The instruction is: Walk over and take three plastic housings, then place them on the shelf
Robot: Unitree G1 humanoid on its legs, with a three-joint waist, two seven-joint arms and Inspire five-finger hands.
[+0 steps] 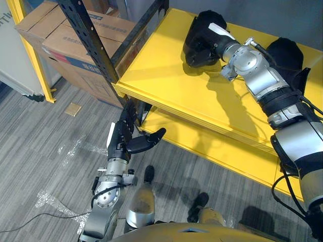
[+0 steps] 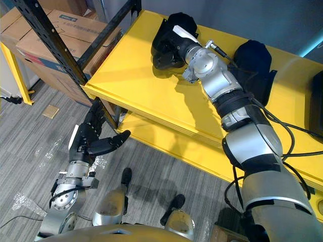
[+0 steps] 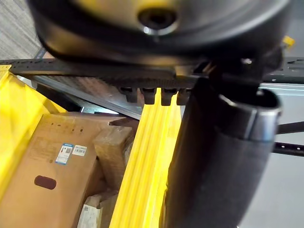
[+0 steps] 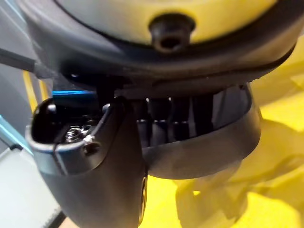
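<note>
My right hand [image 1: 207,43] reaches over the back of the yellow top shelf [image 1: 166,75], shut on a black plastic housing [image 1: 202,20] that rests on the shelf or just above it. In the right wrist view the fingers [image 4: 171,118] and thumb [image 4: 95,161] curl round the housing's dark curved wall [image 4: 209,142]. A second black housing [image 2: 255,60] sits on the shelf to the right of that arm. A third one [image 2: 319,101] shows at the far right edge. My left hand [image 1: 126,136] hangs open low by the shelf's front corner, holding nothing.
A lower yellow shelf [image 1: 202,141] lies under the top one. A black perforated upright [image 1: 91,45] stands at the rack's left corner. Cardboard boxes [image 1: 60,40] and a yellow post [image 1: 30,50] stand to the left on grey flooring.
</note>
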